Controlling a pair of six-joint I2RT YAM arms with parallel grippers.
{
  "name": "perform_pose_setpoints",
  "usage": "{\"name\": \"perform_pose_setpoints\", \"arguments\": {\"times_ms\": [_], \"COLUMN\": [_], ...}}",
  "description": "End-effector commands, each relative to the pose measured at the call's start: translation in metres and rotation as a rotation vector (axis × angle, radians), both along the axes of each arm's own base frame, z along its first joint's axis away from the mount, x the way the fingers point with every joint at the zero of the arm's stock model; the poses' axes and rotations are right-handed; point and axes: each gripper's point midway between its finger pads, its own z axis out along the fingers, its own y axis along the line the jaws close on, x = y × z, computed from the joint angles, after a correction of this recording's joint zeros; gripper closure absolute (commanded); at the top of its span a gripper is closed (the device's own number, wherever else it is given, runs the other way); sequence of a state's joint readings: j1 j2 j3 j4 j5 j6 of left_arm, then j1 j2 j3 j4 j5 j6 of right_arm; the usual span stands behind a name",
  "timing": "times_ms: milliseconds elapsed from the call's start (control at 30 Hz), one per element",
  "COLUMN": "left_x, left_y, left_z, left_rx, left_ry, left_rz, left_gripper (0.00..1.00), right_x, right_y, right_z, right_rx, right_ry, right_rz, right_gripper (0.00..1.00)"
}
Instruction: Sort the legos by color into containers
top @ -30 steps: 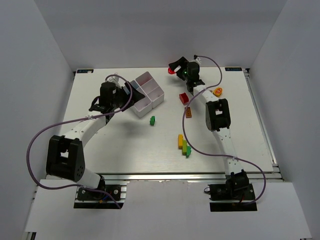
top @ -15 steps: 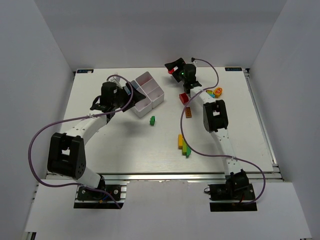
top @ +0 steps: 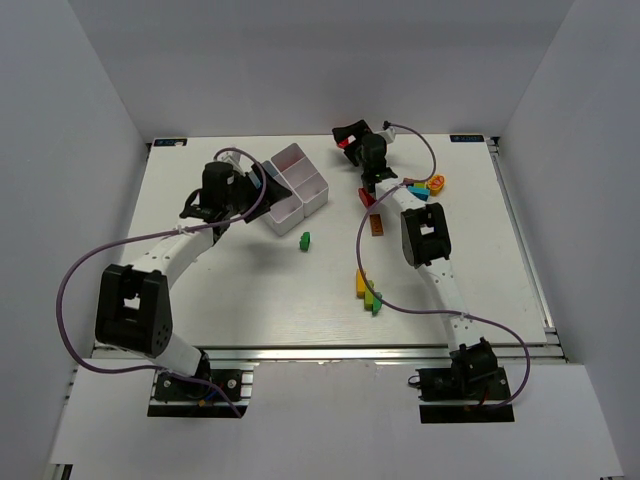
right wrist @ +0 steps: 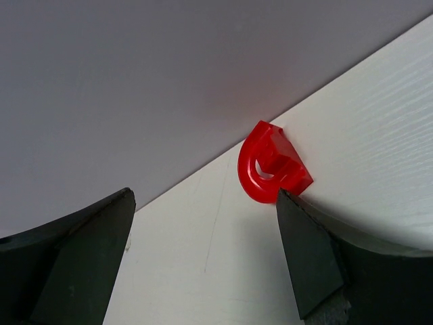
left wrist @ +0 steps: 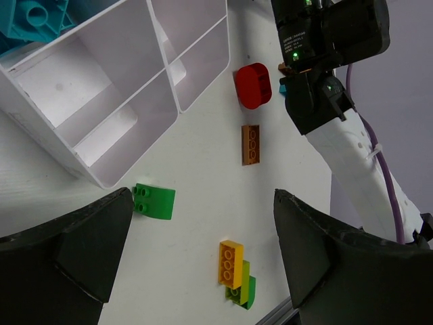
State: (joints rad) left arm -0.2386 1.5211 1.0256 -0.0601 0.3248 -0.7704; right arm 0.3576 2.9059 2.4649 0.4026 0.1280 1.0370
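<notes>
The white six-compartment tray [top: 297,186] stands at the back left; in the left wrist view [left wrist: 164,116] teal-blue bricks [left wrist: 34,19] lie in one compartment. My left gripper [top: 256,190] is open and empty beside the tray; it also shows in the left wrist view [left wrist: 196,257]. My right gripper [top: 350,135] is open at the back wall, and in the right wrist view [right wrist: 203,250] a red rounded brick [right wrist: 270,169] lies just beyond its right finger [right wrist: 325,257]. On the table lie a red brick [left wrist: 253,86], a brown-orange brick [left wrist: 250,144], a green brick [left wrist: 154,201] and an orange-and-green cluster [left wrist: 235,269].
A small cluster of orange, yellow and blue bricks [top: 432,184] lies at the back right next to my right arm. The white back wall rises directly behind the red rounded brick. My right arm's purple cable [top: 415,135] loops over the back right.
My right gripper has swung slightly left along the back wall, closer to the red rounded brick. My left arm has not moved.
</notes>
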Motion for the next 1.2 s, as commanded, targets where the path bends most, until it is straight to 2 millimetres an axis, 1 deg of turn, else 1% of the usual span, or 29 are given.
{"name": "perform_pose_setpoints", "arguments": {"times_ms": [0,167,333,533,633,667,700,733,800,833,867,900,1033,1133,1167], "left_x": [0.007,0.007,0.009,0.012,0.011,0.01,0.008,0.008,0.006,0.004,0.004,0.004,0.003,0.0,-0.001], "left_y": [-0.003,-0.004,-0.004,-0.007,-0.007,-0.006,-0.005,-0.004,-0.002,-0.003,-0.001,-0.002,-0.001,0.0,0.001], "left_z": [0.014,0.012,0.009,0.01,0.011,0.013,0.012,0.014,0.019,0.018,0.022,0.023,0.028,0.031,0.031], "left_rx": [-0.005,-0.012,-0.011,-0.021,-0.016,-0.016,-0.014,-0.014,-0.019,-0.019,-0.022,-0.022,-0.024,-0.029,-0.029], "left_ry": [-0.03,-0.023,-0.019,-0.03,-0.033,-0.04,-0.037,-0.043,-0.059,-0.057,-0.069,-0.07,-0.088,-0.1,-0.1], "left_rz": [-0.018,-0.021,-0.021,-0.029,-0.032,-0.03,-0.027,-0.023,-0.015,-0.014,-0.011,-0.013,-0.013,-0.009,-0.008], "left_gripper": [0.06,0.06,0.06,0.07,0.07,0.07,0.07,0.06,0.07,0.07,0.06,0.07,0.07,0.07,0.06], "right_x": [0.012,0.014,0.016,0.018,0.02,0.021,0.021,0.021,0.021,0.021,0.02,0.02,0.017,0.012,0.009], "right_y": [-0.012,-0.015,-0.02,-0.028,-0.035,-0.037,-0.038,-0.039,-0.042,-0.042,-0.039,-0.039,-0.035,-0.03,-0.03], "right_z": [0.026,0.028,0.019,0.027,0.029,0.025,0.027,0.024,0.024,0.026,0.027,0.031,0.036,0.057,0.072], "right_rx": [0.014,0.02,-0.006,-0.064,-0.104,-0.129,-0.142,-0.162,-0.235,-0.263,-0.293,-0.348,-0.474,-0.539,-0.553], "right_ry": [-0.101,-0.11,-0.101,-0.136,-0.15,-0.15,-0.157,-0.154,-0.175,-0.189,-0.207,-0.236,-0.301,-0.374,-0.398], "right_rz": [-0.074,-0.095,-0.12,-0.126,-0.135,-0.135,-0.134,-0.134,-0.129,-0.118,-0.1,-0.08,-0.03,0.013,0.024], "right_gripper": [0.11,0.11,0.11,0.11,0.11,0.11,0.11,0.11,0.11,0.11,0.11,0.11,0.11,0.11,0.11]}}
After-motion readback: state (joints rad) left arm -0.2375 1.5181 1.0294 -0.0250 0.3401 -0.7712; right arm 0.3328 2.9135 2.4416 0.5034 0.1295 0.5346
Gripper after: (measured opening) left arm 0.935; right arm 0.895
